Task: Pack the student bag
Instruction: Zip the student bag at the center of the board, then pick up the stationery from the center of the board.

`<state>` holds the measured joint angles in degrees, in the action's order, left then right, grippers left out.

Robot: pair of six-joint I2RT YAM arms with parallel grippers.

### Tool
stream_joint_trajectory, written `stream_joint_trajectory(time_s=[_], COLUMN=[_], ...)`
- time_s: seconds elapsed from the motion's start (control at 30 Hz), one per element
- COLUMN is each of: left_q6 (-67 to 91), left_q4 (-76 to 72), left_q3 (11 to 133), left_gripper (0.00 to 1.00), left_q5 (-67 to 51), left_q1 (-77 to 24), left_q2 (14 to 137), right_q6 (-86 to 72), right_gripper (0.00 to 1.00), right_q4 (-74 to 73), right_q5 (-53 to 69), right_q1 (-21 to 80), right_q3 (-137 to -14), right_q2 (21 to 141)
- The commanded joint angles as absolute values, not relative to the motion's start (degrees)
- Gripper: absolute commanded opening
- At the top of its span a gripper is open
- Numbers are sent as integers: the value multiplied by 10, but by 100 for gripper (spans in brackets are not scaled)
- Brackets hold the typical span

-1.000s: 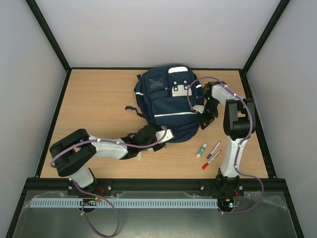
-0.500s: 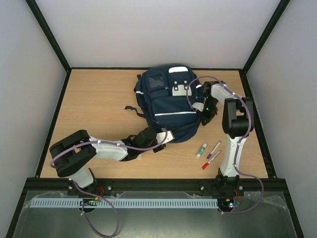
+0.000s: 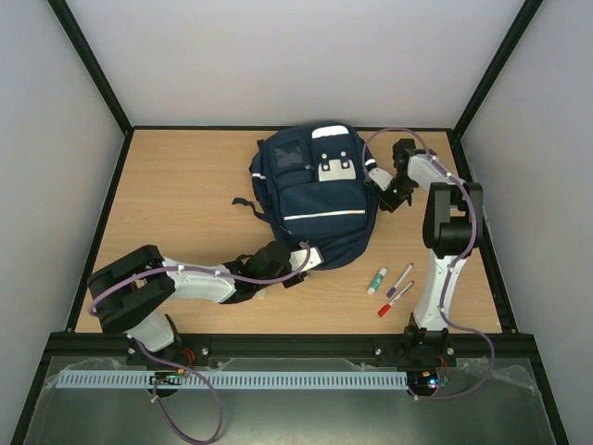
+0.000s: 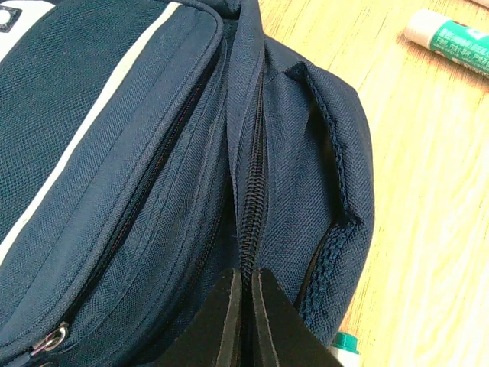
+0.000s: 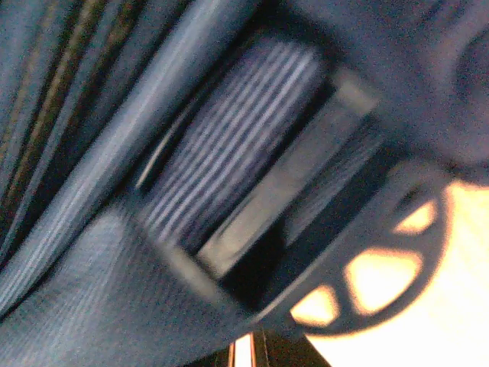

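The student bag (image 3: 315, 199), navy with white stripes and a grey-white patch, lies flat at the middle back of the table. My left gripper (image 3: 295, 269) is at the bag's near edge. In the left wrist view its black fingers (image 4: 229, 321) are pressed together on the bag's zip seam (image 4: 252, 191). My right gripper (image 3: 384, 190) is against the bag's right side. The right wrist view is blurred and filled by a strap and plastic buckle (image 5: 306, 191). Its jaws stand shut at the bottom edge, tips tucked under that strap.
A green-and-white glue stick (image 3: 376, 281), a purple marker (image 3: 400, 279) and a red-tipped marker (image 3: 391, 303) lie right of the bag's near corner. The glue stick (image 4: 451, 38) also shows in the left wrist view. Black frame rails border the table.
My right gripper has moved back along the bag's right side, and the bag has shifted slightly with it. The left gripper has stayed clamped at the near edge, its arm drawn a little lower.
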<state>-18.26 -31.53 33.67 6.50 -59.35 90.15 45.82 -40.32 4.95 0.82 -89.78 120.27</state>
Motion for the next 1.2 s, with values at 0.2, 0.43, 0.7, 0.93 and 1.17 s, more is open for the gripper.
stream_joint_trajectory(time_s=[0.2, 0.43, 0.7, 0.93, 1.17], left_q6=[-164, -132, -32, 132, 259], left_q4=[-318, -304, -151, 26, 133], left_q3=[331, 341, 418, 486, 456], left_gripper=[16, 45, 53, 55, 60], left_q5=[64, 93, 212, 314, 306], left_q1=[-608, -610, -608, -585, -539], left_q2=[881, 838, 777, 759, 699], right_q6=[441, 440, 398, 331, 276], right_gripper=[18, 38, 46, 50, 51], right_q4=[-363, -375, -445, -478, -399], right_q5=[81, 79, 172, 291, 321], right_q1=[6, -9, -30, -27, 8], right_q3=[-898, -840, -835, -819, -691], right_q2=[1197, 1109, 983, 876, 763])
